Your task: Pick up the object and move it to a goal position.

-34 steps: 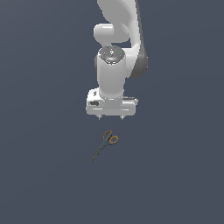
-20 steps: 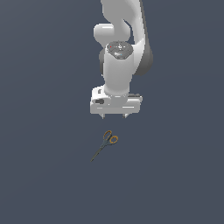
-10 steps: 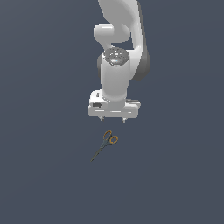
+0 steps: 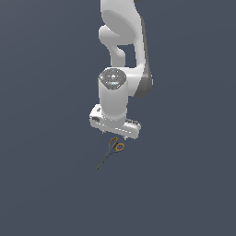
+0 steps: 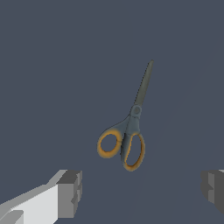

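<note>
On the flat grey floor, just below the gripper (image 4: pixel 115 134), lies the pair of scissors (image 4: pixel 110 152), closed, loops toward the gripper, blades pointing away toward the exterior view's left. Spread wide, holding nothing, with 2 fingers (image 5: pixel 70 193) far apart in the wrist view. Better to centre over the pivot or handles, turn across the thin body, descend fully, then close gently.

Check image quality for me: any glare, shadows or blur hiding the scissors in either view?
Exterior view: flat, even lighting, no glare or cast shadow; the scissors are small and thin, their blades faint against the dark floor, and the gripper sits just above the loops. Wrist view: sharp, evenly lit, scissors fully visible, and the right fingertip cut off at the frame edge.
</note>
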`<state>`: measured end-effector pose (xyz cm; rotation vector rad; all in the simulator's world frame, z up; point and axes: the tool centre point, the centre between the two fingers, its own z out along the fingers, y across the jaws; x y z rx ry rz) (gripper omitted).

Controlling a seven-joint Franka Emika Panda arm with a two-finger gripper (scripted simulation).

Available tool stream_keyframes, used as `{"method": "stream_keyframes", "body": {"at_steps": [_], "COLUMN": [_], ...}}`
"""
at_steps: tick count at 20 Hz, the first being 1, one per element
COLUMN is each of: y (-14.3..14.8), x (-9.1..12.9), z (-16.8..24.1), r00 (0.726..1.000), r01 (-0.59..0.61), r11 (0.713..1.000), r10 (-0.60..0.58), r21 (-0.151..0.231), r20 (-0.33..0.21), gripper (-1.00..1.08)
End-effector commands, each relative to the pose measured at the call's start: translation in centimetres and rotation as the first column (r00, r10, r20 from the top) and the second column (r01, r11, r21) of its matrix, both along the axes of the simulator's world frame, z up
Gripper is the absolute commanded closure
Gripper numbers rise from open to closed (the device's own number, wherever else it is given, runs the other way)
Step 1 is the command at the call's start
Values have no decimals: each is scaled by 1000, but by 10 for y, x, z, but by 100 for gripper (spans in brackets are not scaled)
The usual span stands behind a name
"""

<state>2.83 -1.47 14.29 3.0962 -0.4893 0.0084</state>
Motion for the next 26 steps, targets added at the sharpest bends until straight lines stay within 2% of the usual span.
{"method": "stream_keyframes", "body": {"at_steps": [1, 5, 10, 18, 22, 26], "y": [-6, -17, -28, -40, -42, -42], "x": [6, 14, 21, 28, 29, 28], "z": [-13, -34, -57, -80, -84, -85], "r00": [996, 975, 932, 872, 858, 859], "r01": [87, 223, 362, 489, 513, 512], "r11": [996, 975, 932, 872, 858, 859], "r10": [-87, -223, -362, -489, -513, -512], "r21": [4, 9, 10, 8, 8, 7], "r20": [-1, -3, -5, -5, -4, -5], "gripper": [-92, -92, -92, -92, -92, -92]}}
